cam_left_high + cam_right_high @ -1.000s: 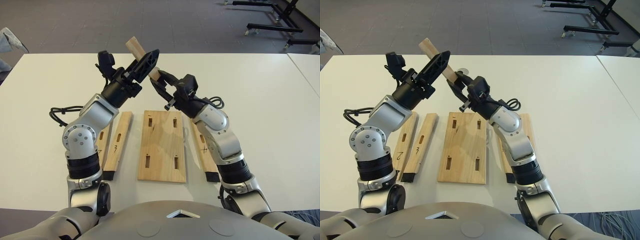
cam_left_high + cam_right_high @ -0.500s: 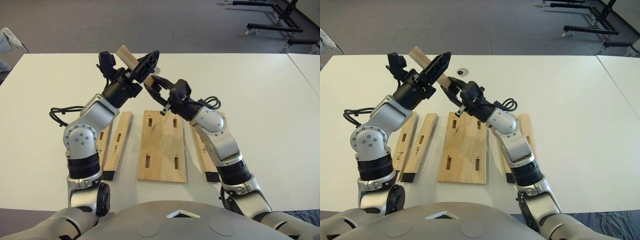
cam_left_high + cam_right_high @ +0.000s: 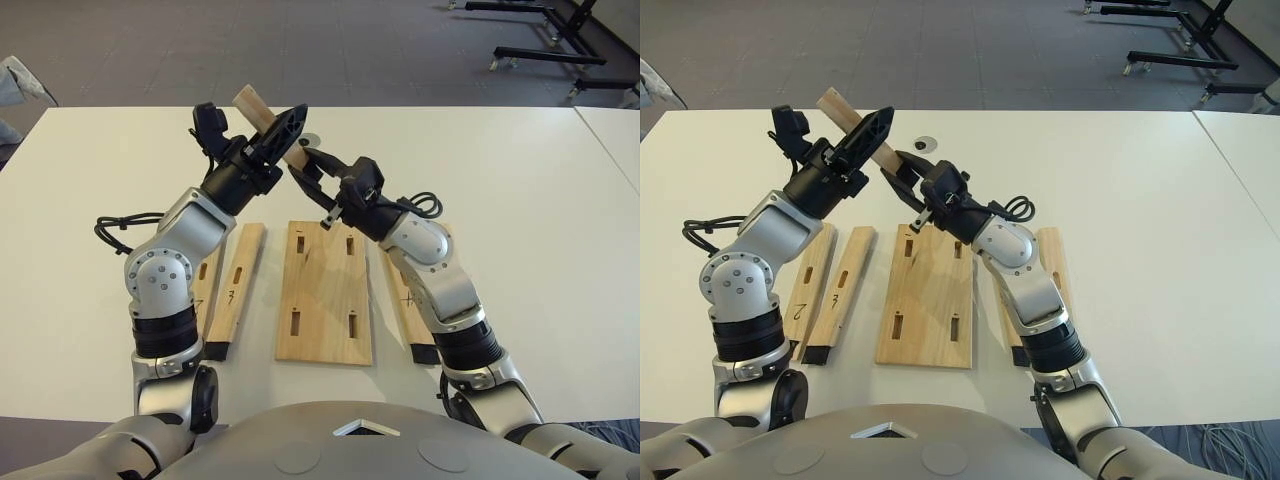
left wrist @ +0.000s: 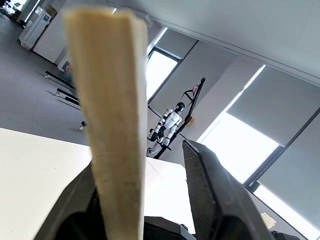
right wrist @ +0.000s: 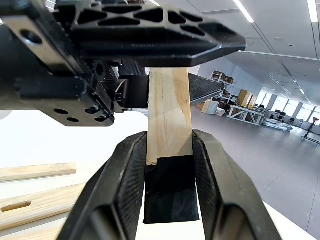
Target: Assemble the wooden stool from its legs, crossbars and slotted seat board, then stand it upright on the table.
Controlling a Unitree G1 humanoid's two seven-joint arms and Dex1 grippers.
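Both pincers are raised over the tabletop (image 3: 520,200), beyond the far end of the seat board (image 3: 323,290). A wooden leg (image 3: 255,103) is held aloft between them, tilted, with its bare end pointed up, away and toward the robot's left. The right pincer (image 5: 170,137) is closed on the lower end of the leg, at the black cap (image 5: 170,192), with one finger pressed against each side. The left pincer (image 3: 288,128) is set around the leg higher up; whether it is clamped there cannot be told.

The seat board is laid flat on the tabletop in the middle, and four slots are seen in it. To its left, an inner strip (image 3: 238,285) and an outer strip (image 3: 207,285) are laid side by side, near but apart from the board. The outer strip is largely covered by the left arm. To the right of the board, a right strip (image 3: 405,300) is crossed and partly hidden by the right arm. Black tips are seen at the near ends of the strips.

A small grey disc (image 3: 925,144) is seen on the tabletop just beyond the pincers. Black metal frames (image 3: 545,50) are stood on the floor behind, well apart from the tabletop.
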